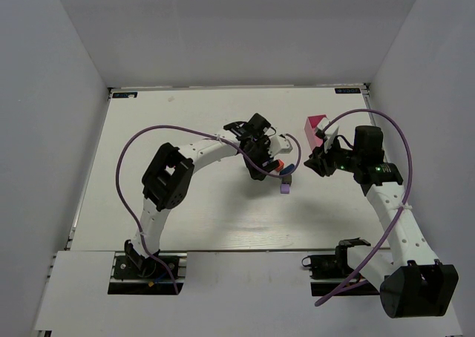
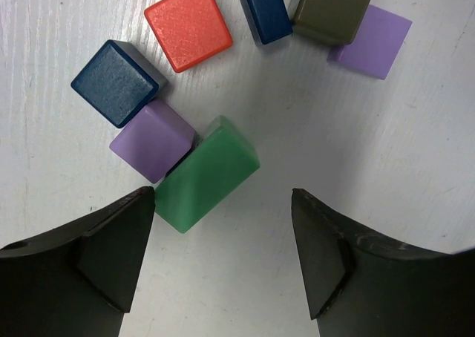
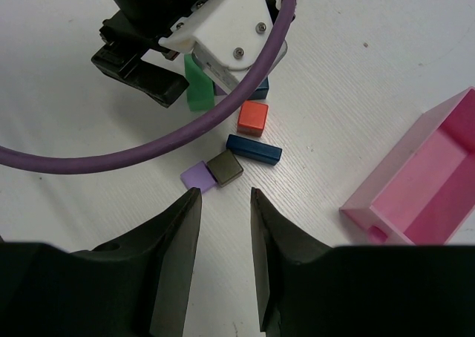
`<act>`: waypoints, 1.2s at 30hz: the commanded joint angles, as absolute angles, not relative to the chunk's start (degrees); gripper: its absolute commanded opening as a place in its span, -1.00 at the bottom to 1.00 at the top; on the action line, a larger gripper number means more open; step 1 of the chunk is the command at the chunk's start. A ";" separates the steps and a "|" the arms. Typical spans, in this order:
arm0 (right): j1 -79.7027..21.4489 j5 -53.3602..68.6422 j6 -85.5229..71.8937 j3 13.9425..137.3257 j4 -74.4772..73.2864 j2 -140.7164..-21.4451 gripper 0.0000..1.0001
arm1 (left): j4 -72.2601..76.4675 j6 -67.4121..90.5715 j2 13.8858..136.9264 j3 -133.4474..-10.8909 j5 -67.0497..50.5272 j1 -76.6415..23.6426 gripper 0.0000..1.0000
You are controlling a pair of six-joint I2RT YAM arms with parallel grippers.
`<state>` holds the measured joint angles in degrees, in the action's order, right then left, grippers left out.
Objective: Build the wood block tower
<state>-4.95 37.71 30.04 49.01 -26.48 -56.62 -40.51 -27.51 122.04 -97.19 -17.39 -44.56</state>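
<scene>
While the wood blocks (image 2: 187, 25) lie unstacked on the desk (image 1: 148, 122), the left gripper's (image 2: 223, 203) spread fingers (image 2: 111, 255) should shift toward 9 o'clock to straddle the green block (image 2: 208, 174); the right gripper's (image 3: 221, 203) fingers (image 3: 171, 263) hang slightly parted, empty.

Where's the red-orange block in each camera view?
Top external: the red-orange block sits just right of picture centre.
Left wrist: top of the picture, left of centre.
Right wrist: near the middle, slightly above centre.
Shared landmark: the flat purple block at the cluster's edge.
</scene>
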 commanded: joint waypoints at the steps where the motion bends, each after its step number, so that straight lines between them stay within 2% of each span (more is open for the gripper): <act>1: -4.83 38.94 30.15 49.04 -25.66 -56.69 -0.22 | -39.29 -28.30 117.77 -96.77 -17.49 -45.00 0.69; 16: -4.83 39.11 30.23 49.04 -25.75 -56.78 -0.22 | -38.50 -29.36 119.79 -95.01 -12.83 -45.53 0.71; 29: -4.83 39.73 30.32 49.13 -26.37 -56.60 -0.22 | -37.35 -28.83 118.65 -91.23 -8.97 -46.58 0.30; 36: -4.74 39.81 30.32 49.04 -26.63 -56.16 -0.22 | -36.74 -27.78 118.12 -91.23 -7.83 -47.72 0.27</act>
<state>-4.89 38.20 30.20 48.99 -26.89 -56.80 -37.98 -28.62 121.97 -91.37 -8.93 -46.83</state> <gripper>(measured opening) 0.391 0.631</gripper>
